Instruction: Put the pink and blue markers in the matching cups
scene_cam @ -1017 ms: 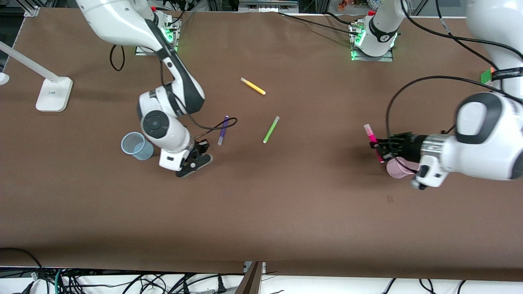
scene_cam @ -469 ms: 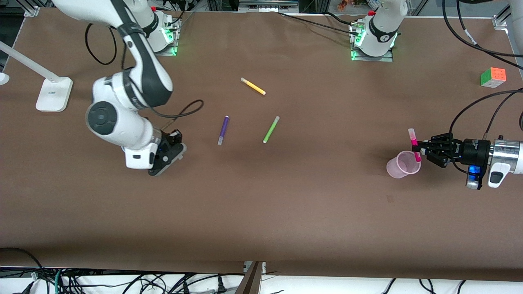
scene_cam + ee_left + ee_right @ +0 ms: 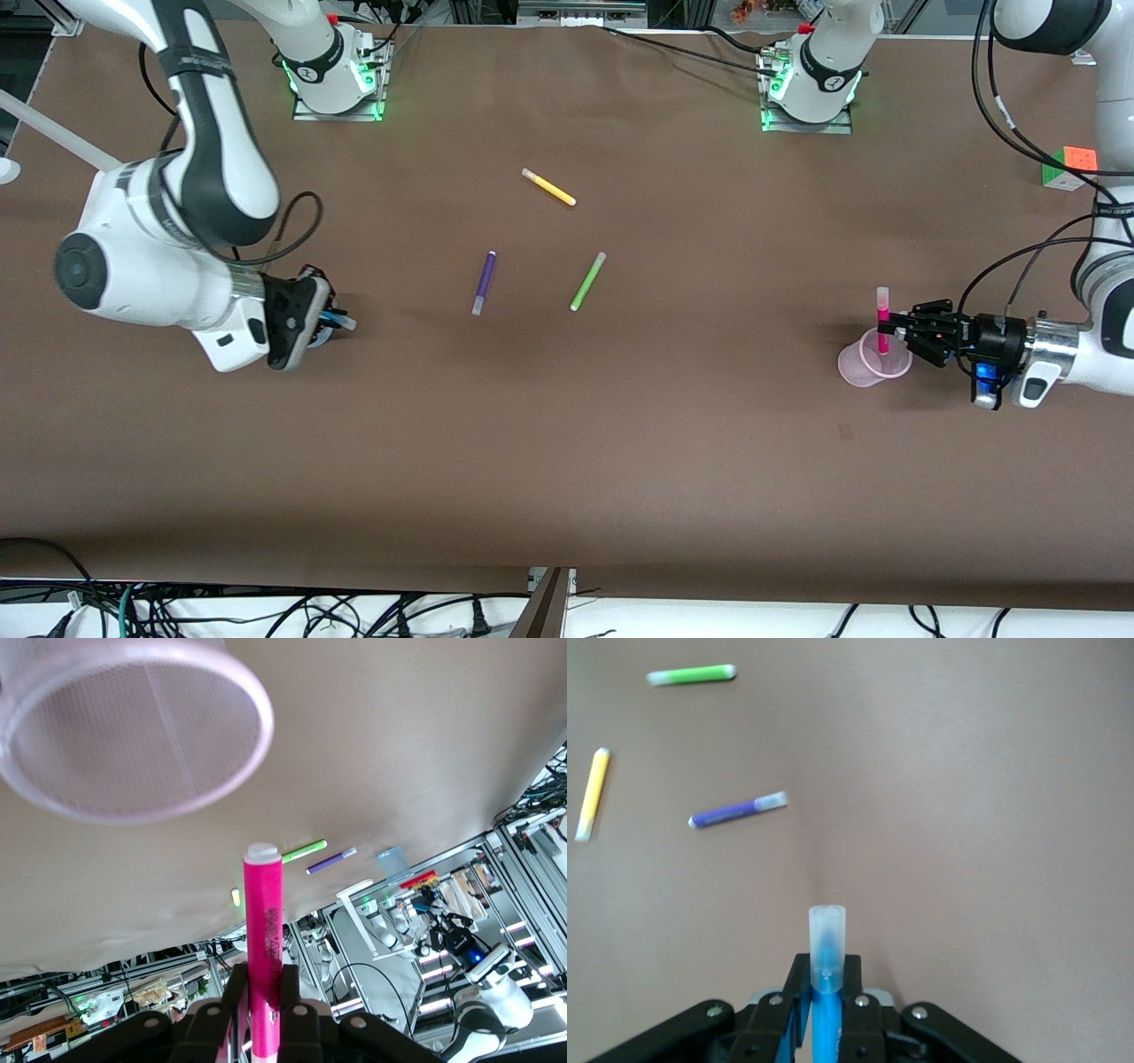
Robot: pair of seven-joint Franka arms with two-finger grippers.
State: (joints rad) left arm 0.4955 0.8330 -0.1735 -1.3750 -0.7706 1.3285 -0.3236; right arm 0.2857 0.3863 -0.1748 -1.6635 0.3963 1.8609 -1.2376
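My left gripper point(image 3: 889, 330) is shut on the pink marker point(image 3: 882, 317) and holds it upright over the pale pink cup point(image 3: 861, 365) at the left arm's end of the table. In the left wrist view the marker point(image 3: 263, 921) sits between the fingers and its tip stops short of the cup's mouth point(image 3: 133, 726). My right gripper point(image 3: 326, 316) is shut on the blue marker point(image 3: 340, 321), also seen in the right wrist view point(image 3: 827, 943). The gripper hides the light blue cup in the front view. The cup shows small in the left wrist view point(image 3: 392, 865).
A purple marker point(image 3: 483, 282), a green marker point(image 3: 587, 281) and a yellow marker point(image 3: 548, 187) lie mid-table. A colour cube point(image 3: 1070, 167) sits near the left arm's end. A white lamp stem point(image 3: 53, 133) crosses the right arm's end.
The right arm swung toward its end of the table with the blue marker and now covers the blue cup. The left gripper drew back, turned the pink marker upright and brought it over the pink cup.
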